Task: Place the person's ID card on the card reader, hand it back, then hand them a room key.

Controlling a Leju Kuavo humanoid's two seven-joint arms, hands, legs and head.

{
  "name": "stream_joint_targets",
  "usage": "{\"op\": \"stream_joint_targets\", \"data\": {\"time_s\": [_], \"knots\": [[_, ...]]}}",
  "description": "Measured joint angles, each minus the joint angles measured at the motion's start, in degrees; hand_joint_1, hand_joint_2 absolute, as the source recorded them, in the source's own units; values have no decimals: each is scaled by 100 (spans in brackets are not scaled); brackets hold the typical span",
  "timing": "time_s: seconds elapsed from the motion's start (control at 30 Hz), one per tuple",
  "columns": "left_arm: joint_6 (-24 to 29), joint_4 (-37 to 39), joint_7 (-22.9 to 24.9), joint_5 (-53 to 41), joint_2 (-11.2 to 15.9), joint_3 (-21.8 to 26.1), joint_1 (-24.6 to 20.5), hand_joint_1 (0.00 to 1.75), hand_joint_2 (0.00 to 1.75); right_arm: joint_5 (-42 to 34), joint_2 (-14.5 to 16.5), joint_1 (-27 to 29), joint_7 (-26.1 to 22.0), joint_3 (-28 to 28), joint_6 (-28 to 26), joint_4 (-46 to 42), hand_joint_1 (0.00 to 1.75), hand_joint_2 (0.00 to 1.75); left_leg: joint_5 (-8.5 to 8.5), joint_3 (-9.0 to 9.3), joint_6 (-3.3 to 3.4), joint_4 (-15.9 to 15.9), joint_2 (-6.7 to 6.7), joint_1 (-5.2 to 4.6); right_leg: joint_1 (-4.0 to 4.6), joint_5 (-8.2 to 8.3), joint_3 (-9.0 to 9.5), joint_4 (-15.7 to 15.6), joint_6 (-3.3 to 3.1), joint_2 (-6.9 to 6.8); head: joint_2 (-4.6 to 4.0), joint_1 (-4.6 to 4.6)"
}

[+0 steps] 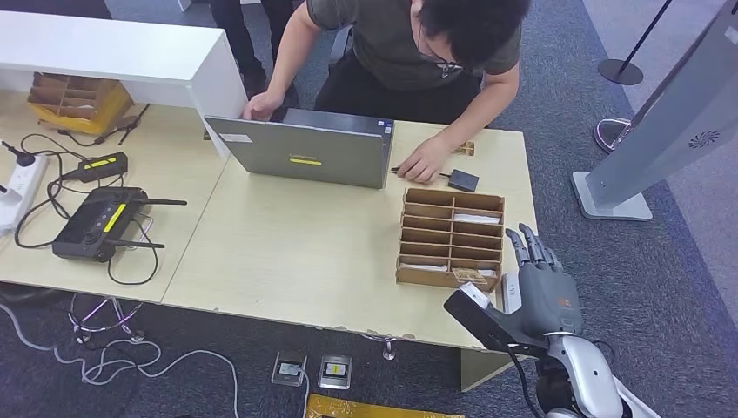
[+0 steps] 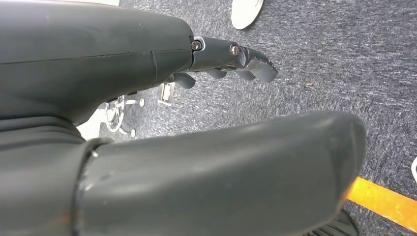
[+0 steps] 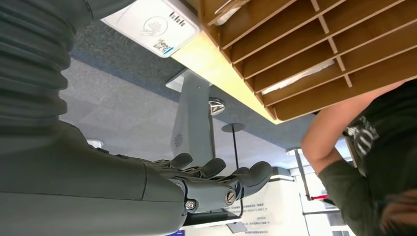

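My right hand (image 1: 541, 292) hovers at the table's front right corner, fingers straight and apart, holding nothing; the right wrist view shows its fingers (image 3: 216, 179) bare. A white card reader (image 3: 152, 24) lies on the table edge beside it, partly covered by my thumb in the head view (image 1: 475, 296). Just behind stands a wooden slotted tray (image 1: 452, 237) with white cards (image 1: 477, 218) in some slots. A person leans over the table, one hand (image 1: 424, 162) resting near a small dark device (image 1: 463, 180). My left hand (image 2: 231, 59) hangs over the carpet, holding nothing.
A grey laptop (image 1: 305, 150) stands open toward the person at the table's middle. A black remote controller and cables lie at the left, with a cardboard box (image 1: 77, 100) behind. A grey kiosk base (image 1: 609, 196) stands on the floor to the right.
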Motion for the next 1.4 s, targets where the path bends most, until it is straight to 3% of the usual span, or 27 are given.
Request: {"op": "stream_joint_targets", "data": {"time_s": [1.4], "knots": [[51,0,0,39,-1,2,21,0,0,879,734,43,-227,413,-345,969,0,175,0,-1,0,0,0,0,0,0,-1,0,0,0,0,1]]}}
